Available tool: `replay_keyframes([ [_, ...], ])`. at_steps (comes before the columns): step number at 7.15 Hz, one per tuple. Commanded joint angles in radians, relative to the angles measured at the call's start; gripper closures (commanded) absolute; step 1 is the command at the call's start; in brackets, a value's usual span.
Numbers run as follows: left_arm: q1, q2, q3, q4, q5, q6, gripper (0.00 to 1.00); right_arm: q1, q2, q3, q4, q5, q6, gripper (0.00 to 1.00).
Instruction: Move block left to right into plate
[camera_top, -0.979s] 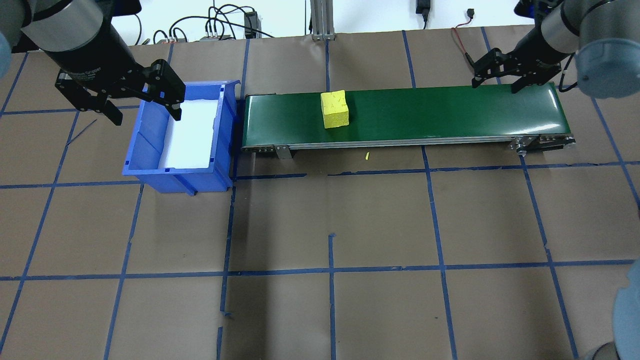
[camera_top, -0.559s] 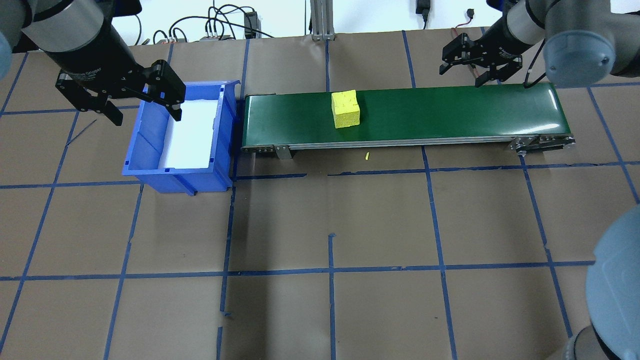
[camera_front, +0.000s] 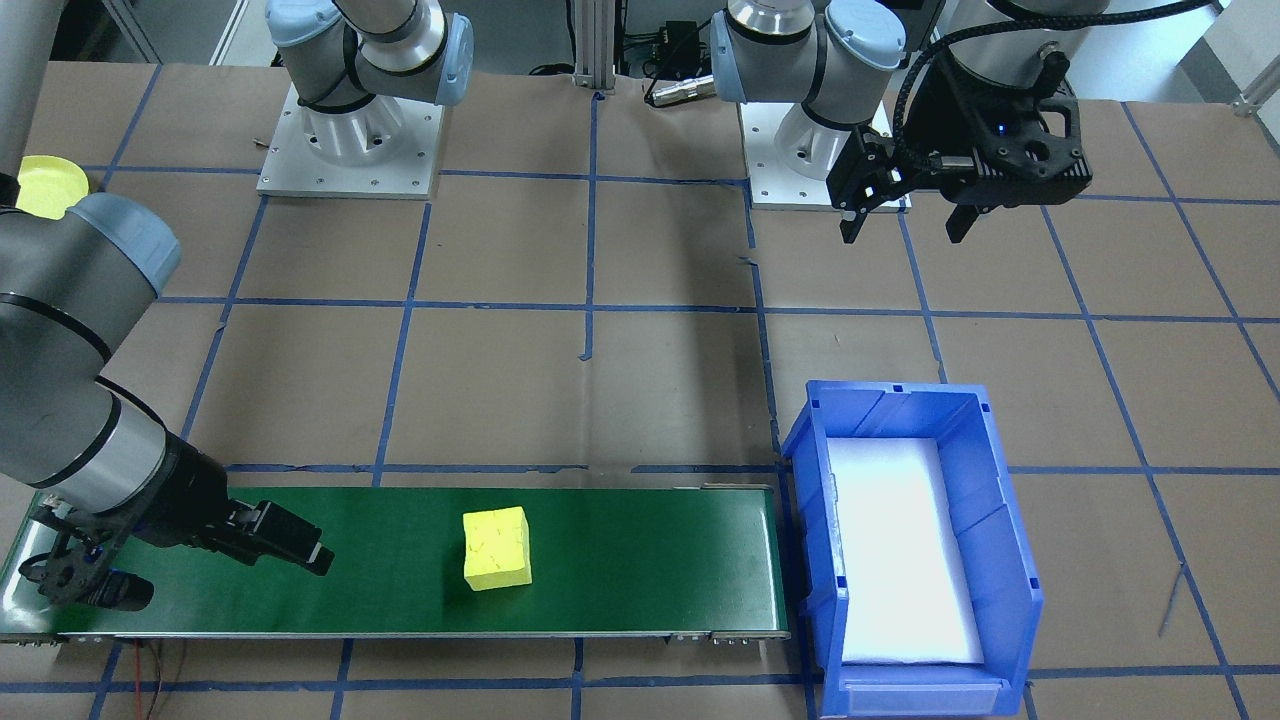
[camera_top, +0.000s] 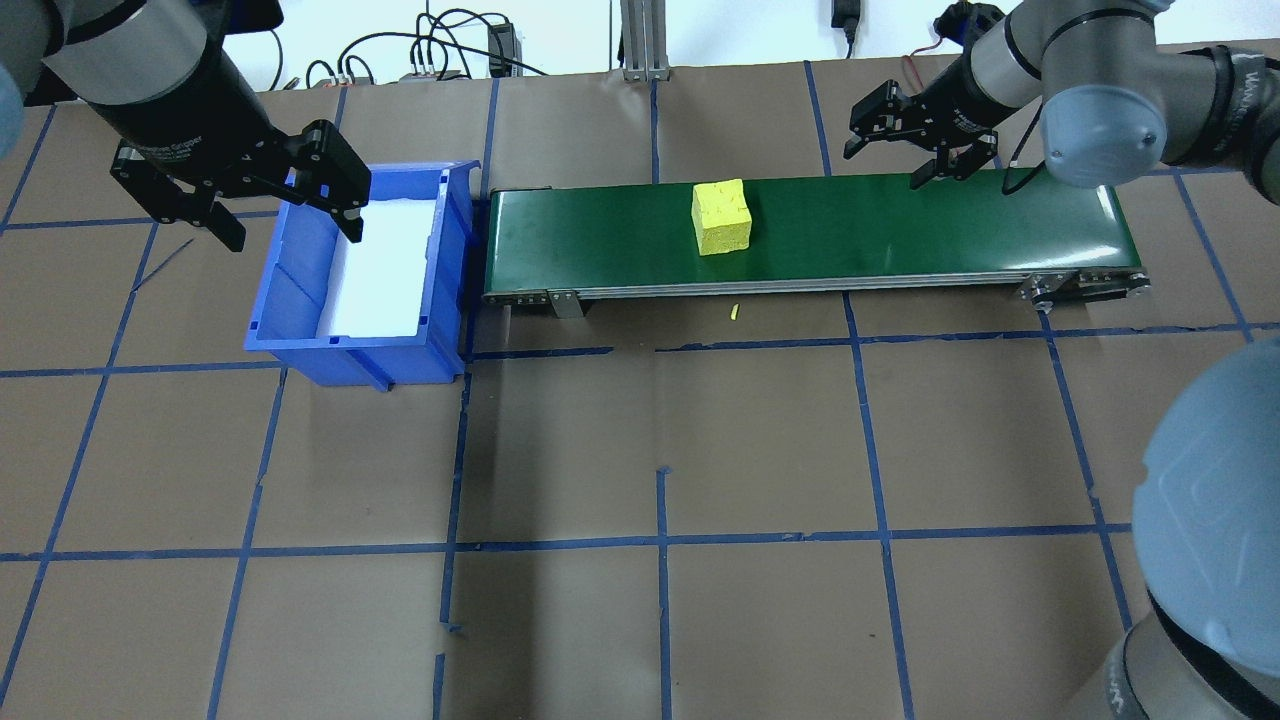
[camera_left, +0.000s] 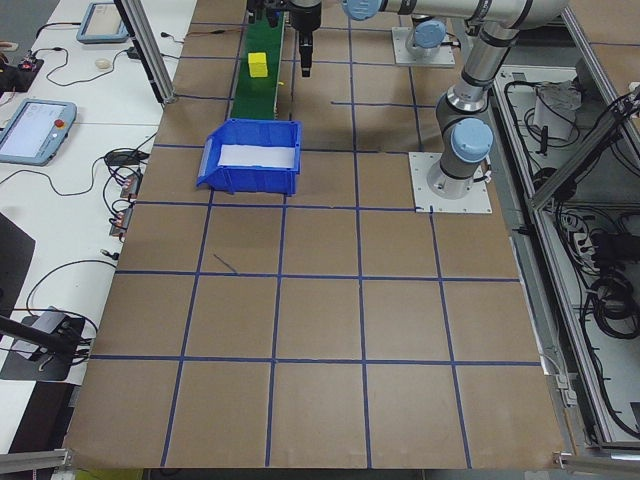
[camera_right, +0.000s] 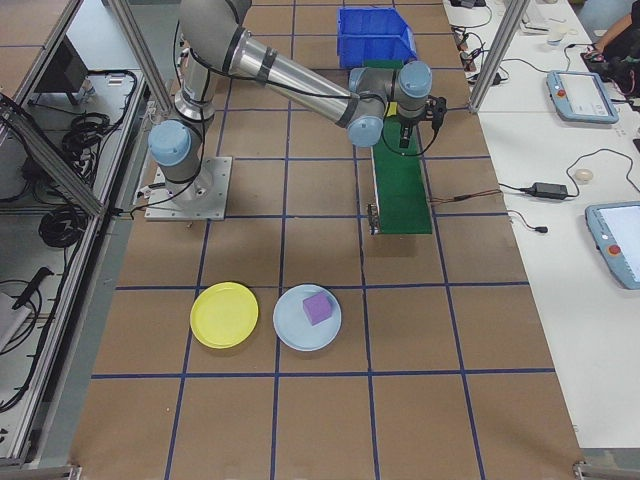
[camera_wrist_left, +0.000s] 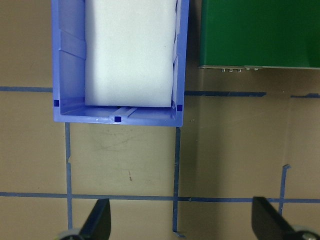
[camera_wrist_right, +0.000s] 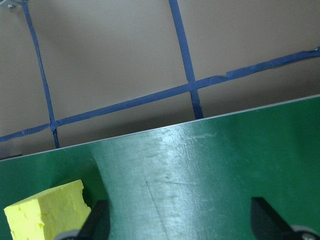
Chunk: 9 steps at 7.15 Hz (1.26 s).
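A yellow block (camera_top: 720, 215) (camera_front: 497, 547) rides on the green conveyor belt (camera_top: 900, 225), a little left of its middle in the overhead view. My right gripper (camera_top: 905, 135) (camera_front: 230, 580) hovers open at the belt's far edge, to the right of the block and apart from it. The right wrist view shows the block (camera_wrist_right: 45, 212) at lower left, outside the fingers. My left gripper (camera_top: 295, 230) (camera_front: 900, 235) hangs open and empty over the table in front of the blue bin. A yellow plate (camera_right: 224, 314) and a light blue plate (camera_right: 295, 338) lie beyond the belt's right end.
A purple cube (camera_right: 317, 307) rests on the light blue plate. The blue bin (camera_wrist_left: 117, 112), lined in white, butts against the belt's left end. Cables and a metal post (camera_top: 640, 40) stand behind the belt. Brown table with blue tape lines spreads in front.
The block has travelled rightward along the belt. My right gripper has swung left along the belt's far edge, closing the distance to the block. The left arm has stayed still.
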Motion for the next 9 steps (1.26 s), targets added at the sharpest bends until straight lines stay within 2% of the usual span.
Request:
replay_keyframes([
  [1,0.001,0.000,-0.001,0.000,0.000,0.000,0.00,0.012,0.018,0.000,-0.008,0.015,0.012,0.00],
  [9,-0.001,0.000,-0.001,0.000,0.002,0.000,0.00,0.072,0.013,0.014,-0.033,-0.014,0.026,0.00],
])
